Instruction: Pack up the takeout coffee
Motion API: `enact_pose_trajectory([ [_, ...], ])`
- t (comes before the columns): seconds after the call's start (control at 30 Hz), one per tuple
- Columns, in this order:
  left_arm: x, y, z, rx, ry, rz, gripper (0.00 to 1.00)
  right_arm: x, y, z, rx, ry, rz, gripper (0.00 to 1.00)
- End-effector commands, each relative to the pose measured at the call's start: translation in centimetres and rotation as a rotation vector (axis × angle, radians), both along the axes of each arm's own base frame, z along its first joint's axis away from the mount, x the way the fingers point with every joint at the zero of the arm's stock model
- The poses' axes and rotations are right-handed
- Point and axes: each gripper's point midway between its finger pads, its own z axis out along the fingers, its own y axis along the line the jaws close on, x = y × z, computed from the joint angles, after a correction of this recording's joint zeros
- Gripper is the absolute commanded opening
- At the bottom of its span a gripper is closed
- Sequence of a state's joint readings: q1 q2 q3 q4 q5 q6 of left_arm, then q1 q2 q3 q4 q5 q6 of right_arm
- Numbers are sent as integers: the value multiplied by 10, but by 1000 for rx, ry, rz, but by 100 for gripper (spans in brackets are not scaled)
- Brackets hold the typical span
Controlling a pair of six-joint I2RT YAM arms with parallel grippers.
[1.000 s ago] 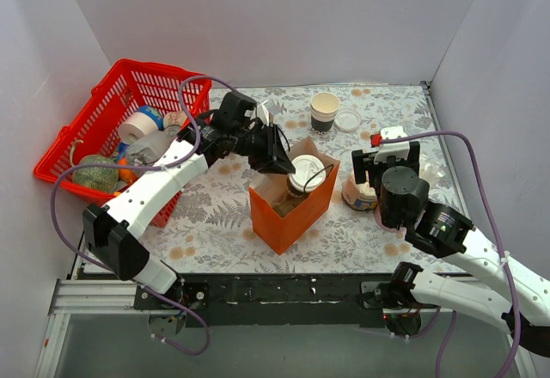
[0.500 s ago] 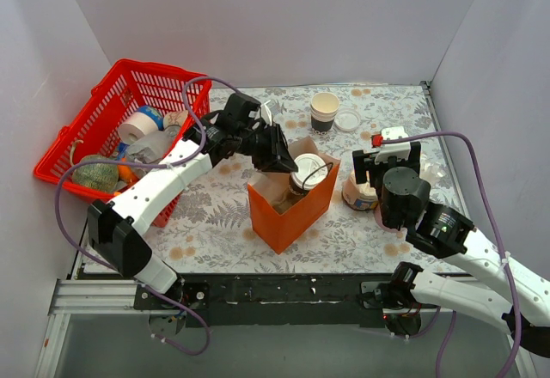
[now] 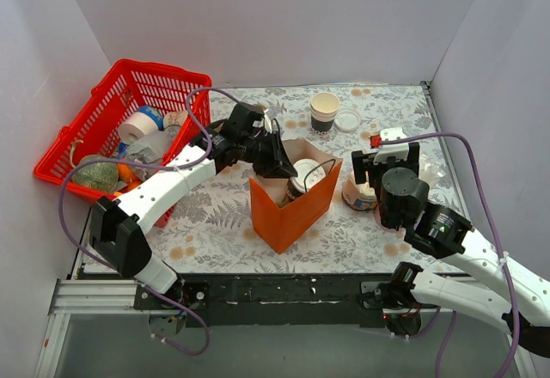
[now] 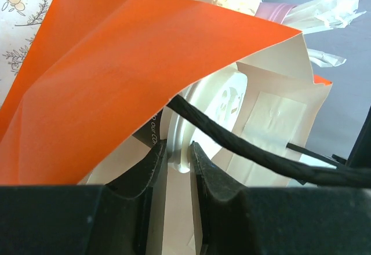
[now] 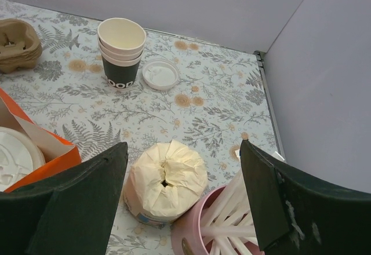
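Observation:
The takeout coffee [image 3: 306, 173], a dark paper cup with a round white lid, sits down inside the open orange paper bag [image 3: 284, 215]. My left gripper [image 3: 285, 168] reaches into the bag's mouth and is shut on the rim of the white lid [image 4: 188, 130]. In the left wrist view the left gripper [image 4: 179, 159] pinches that rim edge between its pads, with the bag's black handle cord [image 4: 249, 145] crossing in front. The lid also shows at the left edge of the right wrist view [image 5: 14, 156]. My right gripper [image 5: 182, 200] hangs open and empty above the table at right.
A lidless cream-and-dark cup [image 3: 325, 110] and a loose flat lid [image 3: 348, 120] stand at the back. A paper-wrapped tub [image 5: 165, 179] and a pink holder of white sticks [image 5: 223, 223] lie under the right gripper. A red basket [image 3: 90, 137] of goods sits at left.
My left gripper has lowered the lidded cup deeper into the orange bag. The right arm has not moved.

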State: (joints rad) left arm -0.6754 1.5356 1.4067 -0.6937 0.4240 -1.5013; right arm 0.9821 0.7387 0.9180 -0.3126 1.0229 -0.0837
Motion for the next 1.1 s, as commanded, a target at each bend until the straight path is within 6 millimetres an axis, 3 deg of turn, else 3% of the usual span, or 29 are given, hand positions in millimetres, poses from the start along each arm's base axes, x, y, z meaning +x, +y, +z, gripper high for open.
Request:
enact_pose_trajectory([
  [0.0, -11, -2, -18, 27, 74, 23, 0, 1, -6, 9, 36, -35, -35, 86],
  [0.5, -24, -13, -39, 78, 126, 58, 0, -1, -9, 6, 40, -40, -35, 86],
  [0.63, -19, -11, -27, 106, 74, 58, 0, -1, -5, 8, 50, -46, -8, 86],
  [0.8, -10, -8, 7, 91, -24, 74, 0, -4, 24, 29, 150, -73, 153, 86],
  [0.93, -14, -16, 35, 11, -62, 30, 0, -9, 47, 48, 239, -86, 273, 86],
  [1.07, -14, -15, 60, -9, -124, 14, 0, -10, 47, 56, 270, -98, 273, 86],
])
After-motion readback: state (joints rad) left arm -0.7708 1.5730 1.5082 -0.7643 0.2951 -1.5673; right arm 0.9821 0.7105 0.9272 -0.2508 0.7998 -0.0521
